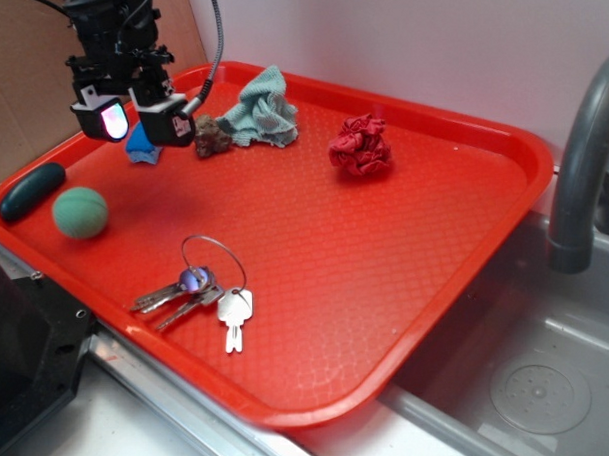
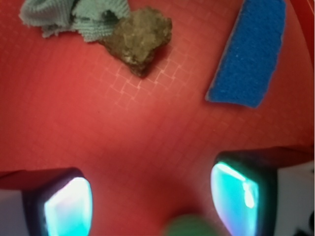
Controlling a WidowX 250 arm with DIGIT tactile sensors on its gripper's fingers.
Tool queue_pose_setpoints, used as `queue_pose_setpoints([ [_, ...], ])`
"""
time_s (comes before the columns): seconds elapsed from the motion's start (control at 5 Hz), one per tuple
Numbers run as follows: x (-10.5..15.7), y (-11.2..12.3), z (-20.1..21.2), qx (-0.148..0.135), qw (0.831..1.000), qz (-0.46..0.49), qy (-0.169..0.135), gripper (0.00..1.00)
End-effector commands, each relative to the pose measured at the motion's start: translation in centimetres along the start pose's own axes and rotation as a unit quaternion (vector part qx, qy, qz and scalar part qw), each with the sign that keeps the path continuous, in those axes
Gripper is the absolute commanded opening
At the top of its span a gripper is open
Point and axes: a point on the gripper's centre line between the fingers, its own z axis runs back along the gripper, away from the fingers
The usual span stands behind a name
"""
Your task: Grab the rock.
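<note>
Rock (image 2: 140,39) lay ungrasped at the red tray's (image 1: 387,285) far left, touching the teal cloth (image 1: 263,111). Gripper (image 1: 136,119) hovered just left, jaws wide, empty (approach and closing remained).

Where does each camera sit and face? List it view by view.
Exterior: off the tray's near corner, raised, looking down across it; shows the arm and open gripper.
Wrist: on the arm, looking down past both fingers at the tray floor.
Shared: the rock, teal cloth, blue sponge.
</note>
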Motion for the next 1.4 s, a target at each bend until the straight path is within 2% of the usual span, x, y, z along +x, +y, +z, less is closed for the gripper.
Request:
queue_pose_setpoints([
  [0.0, 0.9, -0.5, 0.6, 0.063, 0.995, 0.023, -0.077, 1.0],
  [0.2, 3.6, -0.2, -0.1, 0.088, 0.991, 0.0, -0.102, 1.0],
  [0.4, 5.4, -1.3, -0.5, 0.086, 0.987, -0.084, -0.107, 1.0],
  [0.8, 5.4, -0.6, -2.9, 0.055, 0.984, -0.151, -0.079, 1.0],
  [1.2, 6.1, 0.0, -3.8, 0.082, 0.985, -0.143, -0.06, 1.0],
])
